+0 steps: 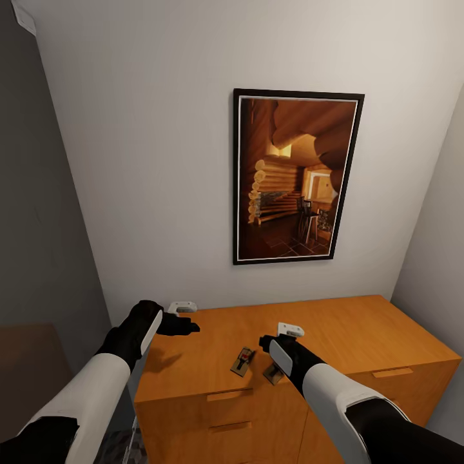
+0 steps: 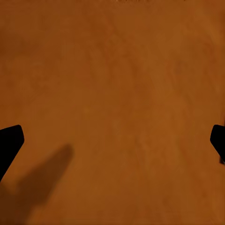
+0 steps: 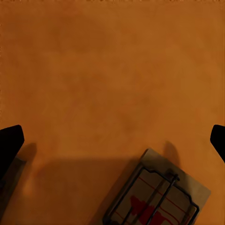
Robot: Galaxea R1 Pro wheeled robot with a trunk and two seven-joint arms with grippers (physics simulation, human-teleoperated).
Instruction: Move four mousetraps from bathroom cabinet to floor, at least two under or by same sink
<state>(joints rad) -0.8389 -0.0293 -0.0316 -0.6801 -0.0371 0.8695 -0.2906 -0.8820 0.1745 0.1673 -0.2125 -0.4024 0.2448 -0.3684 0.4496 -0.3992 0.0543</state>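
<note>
Two mousetraps on the cabinet top.
One mousetrap lies just left of the released right tool; another sits beneath it. The left tool is spread wide.

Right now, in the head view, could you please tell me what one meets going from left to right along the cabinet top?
Left pincer → mousetrap lying flat on the cabinet → right pincer, hovering over a second mousetrap.

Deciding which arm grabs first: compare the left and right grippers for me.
The left gripper hangs over bare cabinet top; the right gripper has a mousetrap below it. In the head view, the left is by the cabinet's left edge, the right near its middle. Both are open and empty.
</note>
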